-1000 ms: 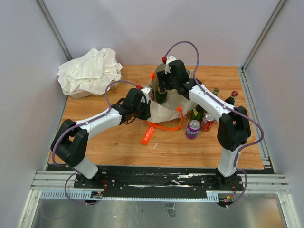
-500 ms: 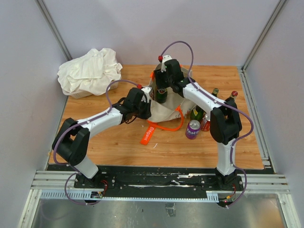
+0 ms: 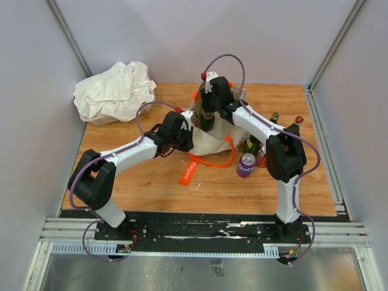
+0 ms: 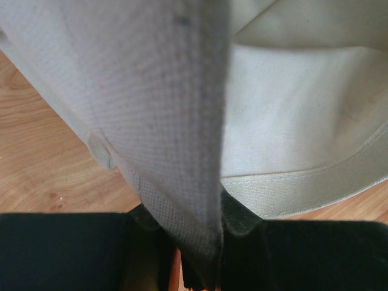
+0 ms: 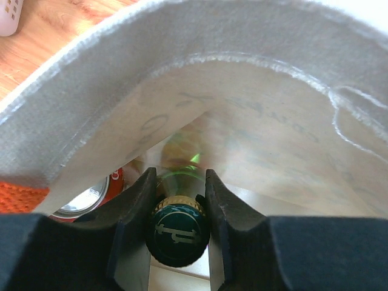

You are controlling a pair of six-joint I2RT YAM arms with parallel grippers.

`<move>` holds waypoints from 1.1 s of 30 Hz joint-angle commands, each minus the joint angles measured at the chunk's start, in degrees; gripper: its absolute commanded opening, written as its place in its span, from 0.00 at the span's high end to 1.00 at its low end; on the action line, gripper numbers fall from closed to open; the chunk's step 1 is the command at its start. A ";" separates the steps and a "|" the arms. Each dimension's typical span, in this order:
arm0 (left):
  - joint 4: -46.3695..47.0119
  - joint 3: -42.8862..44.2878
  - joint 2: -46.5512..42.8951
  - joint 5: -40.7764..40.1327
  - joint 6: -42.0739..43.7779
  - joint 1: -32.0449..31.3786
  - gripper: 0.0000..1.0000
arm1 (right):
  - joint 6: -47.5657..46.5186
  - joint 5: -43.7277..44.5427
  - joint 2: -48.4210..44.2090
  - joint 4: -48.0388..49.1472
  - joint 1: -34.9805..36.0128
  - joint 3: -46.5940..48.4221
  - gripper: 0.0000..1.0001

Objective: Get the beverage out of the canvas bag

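Observation:
The beige canvas bag (image 3: 213, 142) with orange handles (image 3: 212, 162) stands open at mid table. My left gripper (image 3: 190, 130) is shut on the bag's near-left rim; in the left wrist view the canvas (image 4: 176, 121) folds down between the jaws of that gripper (image 4: 195, 245). A green glass bottle (image 3: 207, 121), the beverage, stands upright inside the bag. My right gripper (image 3: 208, 110) reaches down into the bag's mouth. In the right wrist view its fingers (image 5: 179, 177) press on both sides of the bottle's neck, just under the dark cap (image 5: 177, 233).
A red can (image 5: 91, 197) lies inside the bag beside the bottle. Right of the bag stand a purple can (image 3: 246, 165), a red can (image 3: 264, 156) and dark bottles (image 3: 295, 126). A white cloth bundle (image 3: 114, 91) sits at the back left. An orange tag (image 3: 190, 171) lies on the wood.
The right gripper has shifted a little left over the bag and its jaws have closed onto the bottle's neck. The left gripper has kept its hold on the rim.

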 commanded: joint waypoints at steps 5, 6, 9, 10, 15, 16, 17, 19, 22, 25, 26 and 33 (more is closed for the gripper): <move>-0.83 0.06 1.86 -1.18 -0.03 -0.54 0.87 | -4.06 -5.13 -5.06 0.64 -0.34 3.52 0.99; -0.71 0.10 1.94 -1.52 0.14 -0.54 0.87 | -4.17 -5.48 -6.21 0.51 -0.33 3.84 0.99; -0.61 0.44 2.35 -2.33 0.59 -0.46 0.86 | -4.31 -6.28 -10.40 0.40 -0.33 4.11 0.99; -0.61 0.59 2.47 -2.30 0.70 -0.38 0.87 | -4.39 -6.39 -11.95 0.34 -0.31 4.08 0.99; -0.56 1.13 2.76 -2.09 1.12 -0.20 0.87 | -5.57 -5.84 -21.30 -1.23 -0.01 2.89 0.99; -0.52 1.19 2.76 -2.01 1.23 -0.15 0.86 | -5.83 -5.37 -23.01 -2.03 0.08 2.62 0.99; -0.57 1.27 2.69 -2.00 1.38 -0.11 0.86 | -6.19 -4.91 -24.86 -3.16 0.18 2.39 0.99; -0.63 1.31 2.65 -1.86 1.43 0.11 0.86 | -6.91 -2.97 -28.88 -5.68 0.70 1.42 0.99; -0.69 1.29 2.48 -1.81 1.60 0.37 0.86 | -8.43 1.04 -35.93 -8.27 1.49 -2.72 0.99; -0.69 1.27 2.30 -1.70 1.78 0.79 0.86 | -8.88 5.98 -43.60 -10.82 1.77 -7.97 0.99; -0.69 1.23 2.32 -1.64 1.86 0.96 0.86 | -8.88 7.90 -47.26 -11.46 1.76 -10.12 0.99; -0.85 1.48 2.41 -0.66 2.31 1.65 0.86 | -5.09 21.22 -65.49 -17.12 1.86 -24.54 0.99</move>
